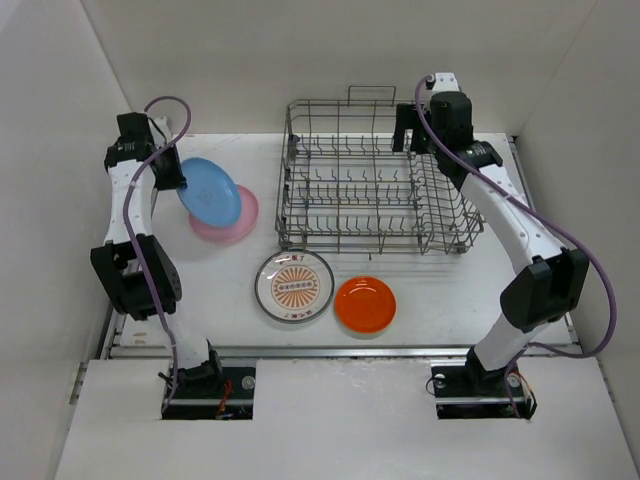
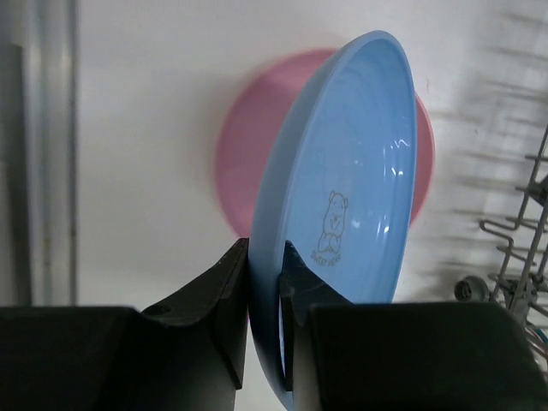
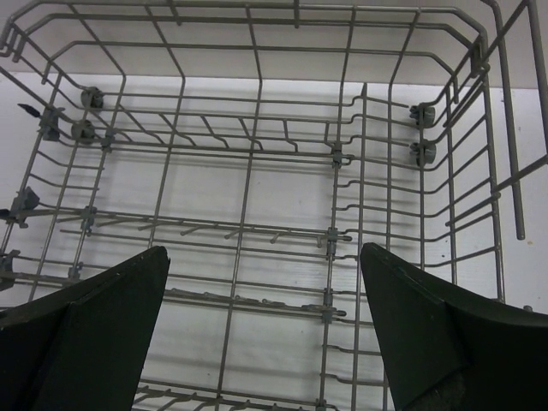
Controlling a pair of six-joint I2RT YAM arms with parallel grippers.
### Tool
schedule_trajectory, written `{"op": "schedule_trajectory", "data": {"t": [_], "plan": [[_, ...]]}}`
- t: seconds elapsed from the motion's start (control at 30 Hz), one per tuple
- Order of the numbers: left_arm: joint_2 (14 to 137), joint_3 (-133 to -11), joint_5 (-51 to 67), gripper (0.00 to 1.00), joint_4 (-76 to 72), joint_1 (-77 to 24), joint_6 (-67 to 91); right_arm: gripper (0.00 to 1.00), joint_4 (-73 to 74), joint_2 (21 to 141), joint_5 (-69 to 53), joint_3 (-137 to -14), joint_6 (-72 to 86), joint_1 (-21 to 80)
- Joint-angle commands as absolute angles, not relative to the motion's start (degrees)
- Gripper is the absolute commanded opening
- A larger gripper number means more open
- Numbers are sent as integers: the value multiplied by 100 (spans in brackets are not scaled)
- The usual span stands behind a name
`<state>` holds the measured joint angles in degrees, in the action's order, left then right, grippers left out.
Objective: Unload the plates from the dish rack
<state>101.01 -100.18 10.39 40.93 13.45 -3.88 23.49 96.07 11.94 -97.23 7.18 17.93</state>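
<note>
On the left side of the white table [image 1: 230,300], the left gripper [image 2: 265,257] is squeezing the rim of the blue plate [image 2: 351,188]. One finger is pressing on each side of the rim. The blue plate is tipping up at a slant, and a little bear drawing is showing on its inside. It is hanging right over the pink plate [image 1: 238,226], which is lying flat on the table. I cannot tell if the two plates are touching.

A bit to the right and nearer to the arm bases, the white plate with the orange pattern and dark rim [image 1: 294,286] is lying flat on the table. The small orange plate [image 1: 365,305] is lying just beside it on the right. They are very close, but they are not lying on each other. Both are sitting in front of the dish rack [image 1: 290,190].

The dish rack is standing in the middle of the table, toward the back. Its grey wires and little upright tines are showing.

On the right, the right gripper [image 3: 264,257] is hanging over the far right corner of the rack. Its two fingers are spreading wide apart and are gripping nothing. The rack wires are showing between them.
</note>
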Motion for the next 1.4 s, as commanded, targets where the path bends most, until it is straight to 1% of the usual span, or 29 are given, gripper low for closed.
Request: {"op": "schedule_trajectory", "data": {"t": [0.0, 0.07, 0.17, 0.27, 0.3, 0.33, 0.4, 0.43, 0.47, 0.5, 0.53, 0.63, 0.73, 0.77, 0.8, 0.83, 0.87, 0.9, 0.93, 0.97, 1.03, 1.07, 1.1, 1.2, 1.27, 1.33, 1.37], "plan": [[10063, -9713, 2249, 0, 3771, 1423, -377, 99, 1969, 9308, 1081, -9774, 580, 1898], [10300, -9642, 2381, 0, 3718, 1424, -378, 99, 1969, 9308, 1081, -9773, 580, 1898], [10669, -9694, 2435, 7, 3718, 1424, -308, 99, 1969, 9255, 1029, -9773, 580, 1951], [11091, -9904, 2102, 24, 3718, 1424, -247, 99, 1969, 9141, 1028, -9773, 633, 1951], [11187, -9984, 1779, 29, 3718, 1424, -246, 99, 1969, 9080, 1028, -9773, 633, 1951], [11267, -10063, 1662, 40, 3813, 1424, -246, 99, 1969, 9079, 967, -9773, 633, 1951], [11416, -10213, 1286, 47, 3946, 1424, -168, 99, 2021, 8965, 967, -9773, 685, 1951], [11417, -10213, 1283, 51, 4007, 1424, -167, 99, 2021, 8965, 967, -9773, 686, 1951], [11417, -10213, 1283, 69, 4008, 1424, -219, 99, 2021, 8887, 967, -9773, 686, 1951], [11304, -10126, 1222, 82, 4008, 1372, -281, 99, 2021, 8799, 967, -9721, 686, 1951], [11242, -10073, 1143, 100, 4008, 1310, -333, 99, 2082, 8798, 967, -9721, 746, 1951], [10934, -9906, 1011, 100, 3955, 1152, -562, 99, 2223, 8640, 1081, -9791, 799, 1951], [10567, -9774, 608, 100, 3955, 985, -615, 99, 2469, 8342, 1537, -9913, 869, 1951], [10443, -9773, 311, 100, 3955, 984, -502, 99, 2696, 8254, 1712, -9914, 975, 1951], [10311, -9773, 81, 100, 4025, 984, -397, 99, 2829, 8009, 2184, -9966, 1054, 1899], [10049, -9887, -165, 100, 4095, 1115, -169, 99, 2961, 7859, 2449, -9967, 1194, 1898], [9942, -10018, -680, 100, 4392, 1212, -28, 100, 3145, 7675, 2739, -9897, 1248, 1898], [9845, -10185, -903, 100, 4586, 1343, 130, 100, 3146, 7455, 3334, -9635, 1248, 1898], [9652, -10352, -1062, 100, 4797, 1510, 254, 100, 3146, 6931, 3636, -9450, 1248, 1846], [9537, -10588, -1133, 100, 4982, 1903, 359, 100, 3146, 6647, 3934, -9257, 1248, 1846], [9309, -10652, -872, 100, 5325, 2353, 413, 100, 3146, 6111, 4654, -8740, 1248, 1846], [9134, -10739, -696, 100, 5422, 2573, 326, 100, 3242, 5630, 4789, -8632, 1248, 1846], [9071, -10819, -564, 100, 5501, 2888, 229, 100, 3339, 5425, 4842, -8631, 1300, 1846], [8913, -10819, -562, 100, 5835, 3119, -61, 100, 3971, 4809, 4580, -8849, 1651, 1846], [8860, -10819, -379, 100, 6038, 3120, -280, 100, 4341, 4598, 3959, -9139, 1652, 1846], [8798, -10575, -63, 100, 6038, 3120, -342, 100, 4639, 4465, 3736, -9342, 1652, 1846], [8737, -10486, -9, 100, 6038, 3120, -343, 100, 5058, 4465, 3683, -9569, 1731, 1846]]}}
